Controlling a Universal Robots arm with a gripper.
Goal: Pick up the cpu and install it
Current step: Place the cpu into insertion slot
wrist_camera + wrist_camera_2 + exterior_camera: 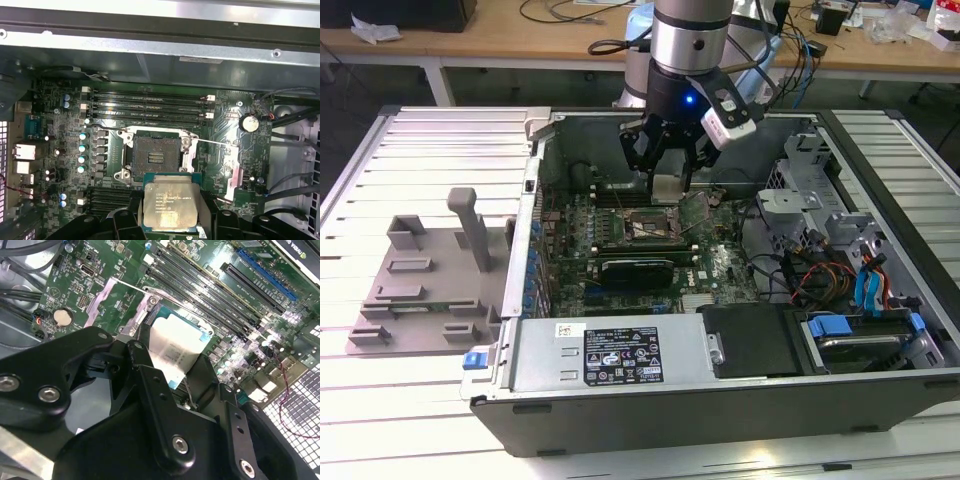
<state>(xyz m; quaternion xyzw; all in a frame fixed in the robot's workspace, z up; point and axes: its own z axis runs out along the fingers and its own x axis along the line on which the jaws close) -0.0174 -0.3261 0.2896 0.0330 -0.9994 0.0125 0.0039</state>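
Hand (666, 182) grips cpu (170, 202) just short of open socket (156, 155); install step, seating needs square alignment

Square silver-topped cpu (169, 206), green rim, aloft, seemingly level, near open socket (156, 155)

An open computer case (527, 250) lies on a slatted metal table (420, 140); a grey plastic fixture (425, 280) sits beside it toward the exterior view's left; inside, a labelled power supply (610, 355) lies near a long black card (635, 270); a coin battery (248, 122) sits near the memory slots (150, 105).
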